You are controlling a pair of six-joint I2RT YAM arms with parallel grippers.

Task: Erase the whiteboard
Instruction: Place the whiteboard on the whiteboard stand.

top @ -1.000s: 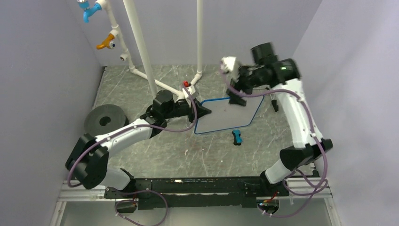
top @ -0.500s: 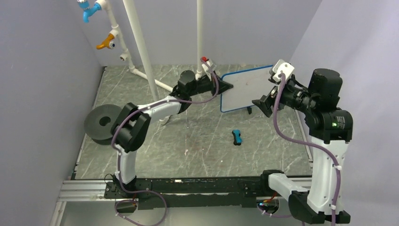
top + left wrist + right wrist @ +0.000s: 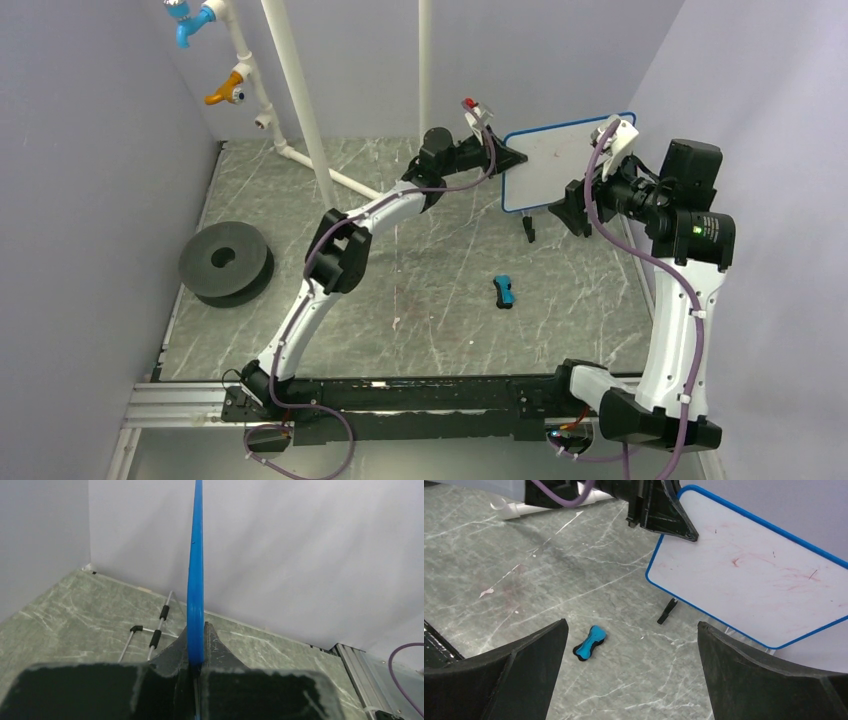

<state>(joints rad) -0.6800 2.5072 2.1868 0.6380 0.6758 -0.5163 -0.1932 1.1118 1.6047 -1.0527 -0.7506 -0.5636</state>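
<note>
Aloft, left jaws grip the whiteboard (image 3: 555, 165); right jaws stand wide apart.

A robot lab: plain lilac panels (image 3: 90, 150) box in a marbled bench (image 3: 420, 330), left arm (image 3: 300, 310) and right arm (image 3: 680, 310) bolted to its near rail (image 3: 430, 395), white pipes (image 3: 297, 90) behind.

The whiteboard (image 3: 754, 580) is showing a smooth white face and blue plastic rim; the table (image 3: 499, 555) is looking matt, stone-veined.
</note>
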